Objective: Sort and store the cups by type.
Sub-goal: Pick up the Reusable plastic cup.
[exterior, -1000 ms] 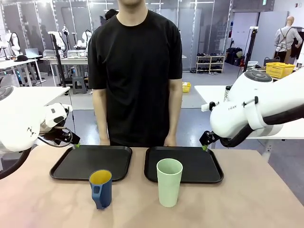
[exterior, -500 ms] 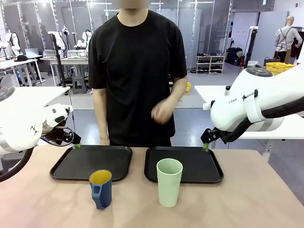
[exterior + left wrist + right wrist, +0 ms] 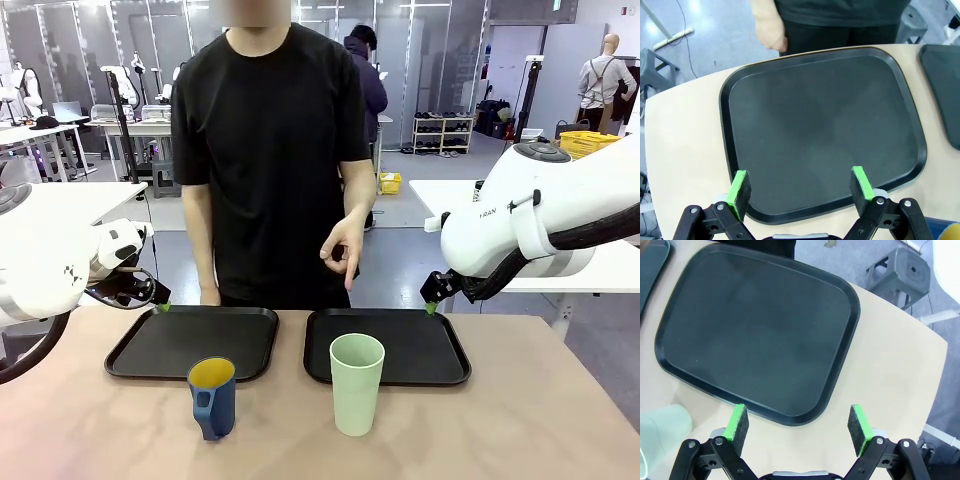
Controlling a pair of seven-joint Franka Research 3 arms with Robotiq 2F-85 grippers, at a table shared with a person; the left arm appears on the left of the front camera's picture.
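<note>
Here, the left pincer [image 3: 800,186] hovers with its jaws spread wide, green pads apart and nothing between them, well to the left of the pale green tumbler [image 3: 357,385] and farther back. The right pincer [image 3: 799,422] is likewise spread and empty, to the tumbler's right and farther back. The tumbler stands upright, mouth up, on the surface [image 3: 520,420]. The dark blue mug [image 3: 212,398], yellow inside, stands upright to the tumbler's left, apart from it. The right tray [image 3: 420,350], black and bare, lies just behind the tumbler. The left tray [image 3: 192,342] lies behind it and to the left. A person's hand [image 3: 343,250] is held in the air beyond the tumbler.
</note>
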